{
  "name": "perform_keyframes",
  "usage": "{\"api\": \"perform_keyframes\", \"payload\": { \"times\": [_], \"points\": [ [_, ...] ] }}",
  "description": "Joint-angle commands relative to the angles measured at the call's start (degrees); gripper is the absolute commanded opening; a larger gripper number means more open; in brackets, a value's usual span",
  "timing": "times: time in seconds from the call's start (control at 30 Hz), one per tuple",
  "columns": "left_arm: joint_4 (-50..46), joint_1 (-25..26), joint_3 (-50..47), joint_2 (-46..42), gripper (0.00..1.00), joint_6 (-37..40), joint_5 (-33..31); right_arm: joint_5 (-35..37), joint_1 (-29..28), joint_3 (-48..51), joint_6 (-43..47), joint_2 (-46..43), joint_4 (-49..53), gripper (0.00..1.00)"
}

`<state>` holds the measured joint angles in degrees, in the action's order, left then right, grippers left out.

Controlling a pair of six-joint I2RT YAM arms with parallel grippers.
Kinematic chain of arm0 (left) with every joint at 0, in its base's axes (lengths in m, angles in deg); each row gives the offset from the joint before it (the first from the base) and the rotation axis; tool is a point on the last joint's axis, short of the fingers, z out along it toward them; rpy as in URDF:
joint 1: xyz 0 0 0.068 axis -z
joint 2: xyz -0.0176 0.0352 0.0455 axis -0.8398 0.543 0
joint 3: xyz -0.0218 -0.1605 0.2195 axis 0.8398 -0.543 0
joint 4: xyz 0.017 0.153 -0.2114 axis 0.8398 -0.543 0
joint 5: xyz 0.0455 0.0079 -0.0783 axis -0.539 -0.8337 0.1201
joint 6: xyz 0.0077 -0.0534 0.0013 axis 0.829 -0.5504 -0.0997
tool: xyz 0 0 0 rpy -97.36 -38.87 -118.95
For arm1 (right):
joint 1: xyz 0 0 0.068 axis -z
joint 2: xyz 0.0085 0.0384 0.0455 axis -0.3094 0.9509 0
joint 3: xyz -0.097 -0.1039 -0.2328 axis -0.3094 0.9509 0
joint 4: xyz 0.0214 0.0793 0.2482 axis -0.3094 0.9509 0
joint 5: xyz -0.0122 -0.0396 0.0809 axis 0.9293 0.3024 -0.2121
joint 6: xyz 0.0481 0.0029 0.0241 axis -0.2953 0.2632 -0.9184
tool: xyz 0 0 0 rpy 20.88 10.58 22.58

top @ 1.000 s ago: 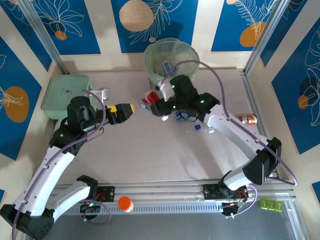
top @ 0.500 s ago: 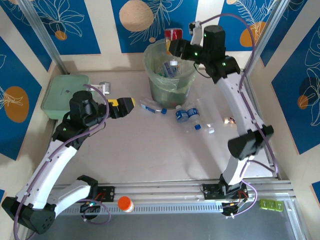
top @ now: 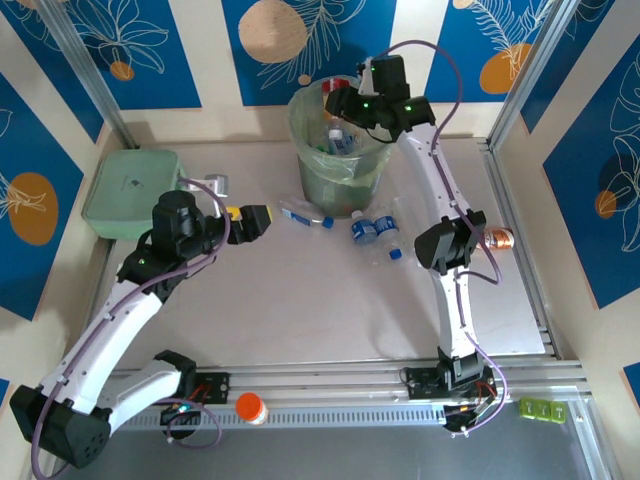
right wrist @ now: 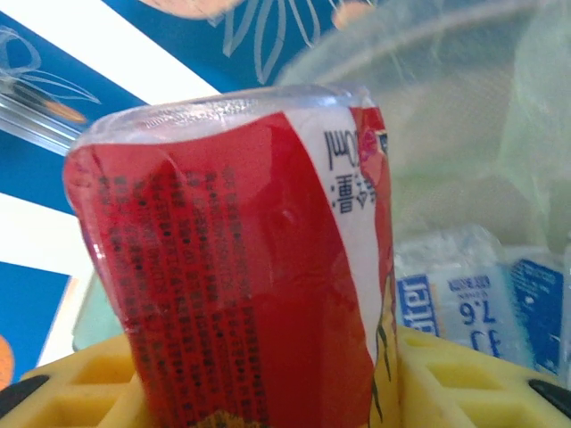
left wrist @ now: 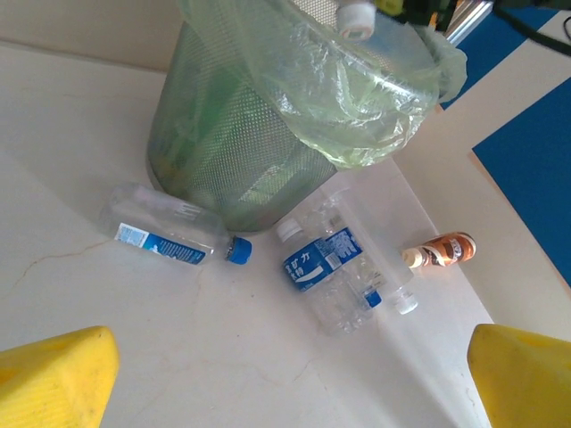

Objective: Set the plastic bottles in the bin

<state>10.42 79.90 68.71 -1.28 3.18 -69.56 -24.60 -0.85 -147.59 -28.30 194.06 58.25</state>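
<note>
At 12 o'clock on the table (top: 300, 300), over the far rim of the bin (top: 305, 140), the red-labelled bottle (right wrist: 241, 267) is clamped in the right gripper (top: 340, 98). Released this near the rim, it could glance off the liner and drop outside. Count: 1 bottle held; at least 2 blue-labelled bottles (right wrist: 464, 303) inside; at least 3 clear bottles (left wrist: 169, 236) at the bin's 6 o'clock; 1 brown bottle (top: 497, 238) at 4 o'clock. Left gripper (top: 250, 218), at 8 o'clock, hangs spread wide and empty.
</note>
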Motion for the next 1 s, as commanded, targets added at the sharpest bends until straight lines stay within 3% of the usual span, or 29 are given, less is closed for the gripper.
{"api": "perform_keyframes", "payload": {
  "times": [0.0, 0.27, 0.47, 0.6, 0.7, 0.97],
  "points": [
    [2.1, 0.5, -0.8, -0.1, 1.00, 1.6, -1.1, 3.2, -0.9, 0.8, 0.5, 1.2, 3.5, 0.50],
    [2.2, 1.3, -1.1, -0.5, 0.99, 1.6, -1.2, 4.6, -1.4, 0.3, 4.2, 5.5, 6.2, 0.53],
    [2.2, 1.3, -1.2, -0.9, 0.99, 1.7, -1.6, 4.2, -1.4, -1.8, 5.0, 7.1, 7.9, 0.68],
    [2.2, 1.3, -1.1, -0.8, 0.99, 1.8, -1.8, 5.1, -1.3, -2.3, 5.7, 5.2, 7.9, 0.80],
    [2.2, 1.3, -1.0, -0.8, 0.99, 1.8, -2.1, 5.4, -1.2, -2.6, 6.2, 2.9, 7.5, 0.83],
    [1.9, 1.3, -0.9, -0.9, 0.99, 1.9, -3.3, 6.3, -1.3, -3.7, 8.1, -4.6, 7.0, 0.83]
  ]
}}
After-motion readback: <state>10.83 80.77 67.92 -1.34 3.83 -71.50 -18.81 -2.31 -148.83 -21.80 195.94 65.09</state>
